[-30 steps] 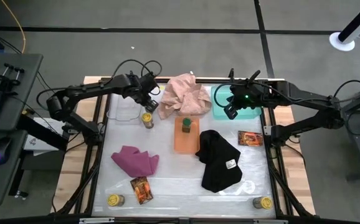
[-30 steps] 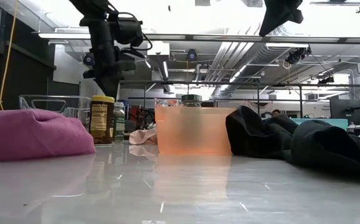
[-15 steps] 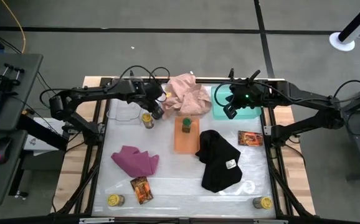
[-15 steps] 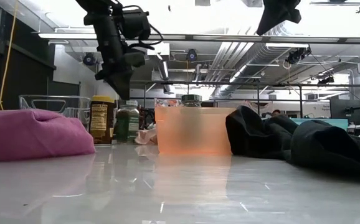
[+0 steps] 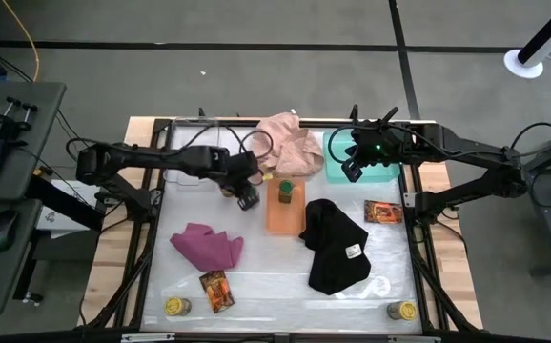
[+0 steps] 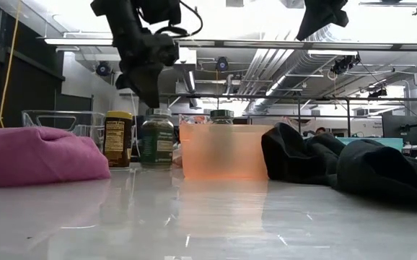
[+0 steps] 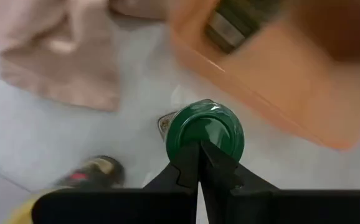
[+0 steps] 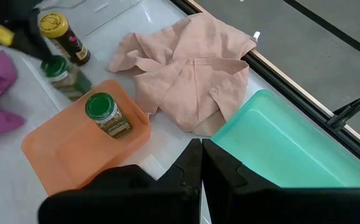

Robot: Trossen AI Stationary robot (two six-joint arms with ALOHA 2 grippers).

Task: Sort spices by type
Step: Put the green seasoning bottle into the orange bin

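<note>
Your left gripper (image 5: pixel 248 201) holds a jar (image 6: pixel 156 143) by its lid low over the counter (image 5: pixel 275 276), just left of the middle tray (image 5: pixel 283 217). Another jar (image 5: pixel 285 191) stands in that tray. A third jar (image 6: pixel 118 139) sits just left of the first. Your right gripper (image 5: pixel 351 172) hovers over the far-right tray (image 5: pixel 382 174).
</note>
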